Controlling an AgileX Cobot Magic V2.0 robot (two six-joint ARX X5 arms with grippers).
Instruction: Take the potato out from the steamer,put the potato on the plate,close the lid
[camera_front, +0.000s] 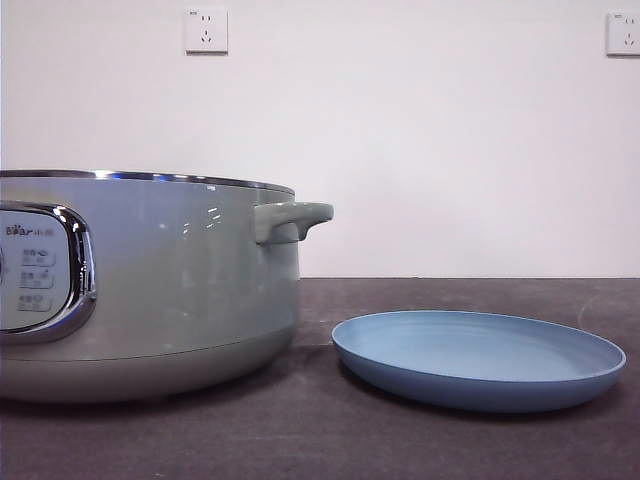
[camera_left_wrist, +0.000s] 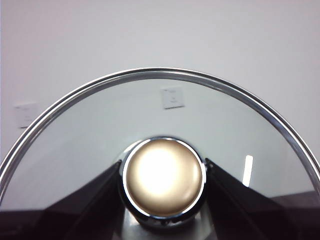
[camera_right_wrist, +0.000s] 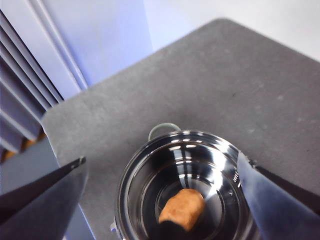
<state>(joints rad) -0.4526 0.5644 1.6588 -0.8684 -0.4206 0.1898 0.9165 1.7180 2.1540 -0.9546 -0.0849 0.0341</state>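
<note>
Your orange-brown potato (camera_right_wrist: 181, 209) lies in the open sage-green steamer (camera_front: 150, 290); right end effector (camera_right_wrist: 162, 200) spread above, left end effector (camera_left_wrist: 163, 200) clamping the glass lid (camera_left_wrist: 100, 130).

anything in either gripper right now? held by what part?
Left gripper: shut on the domed glass lid, jaws either side of its knob. Right gripper: open, holding nothing, above the orange-brown potato.

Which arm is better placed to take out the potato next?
Right. The right gripper hangs open above the open steamer, potato below between its jaws. The left gripper is shut on the lid knob.
</note>
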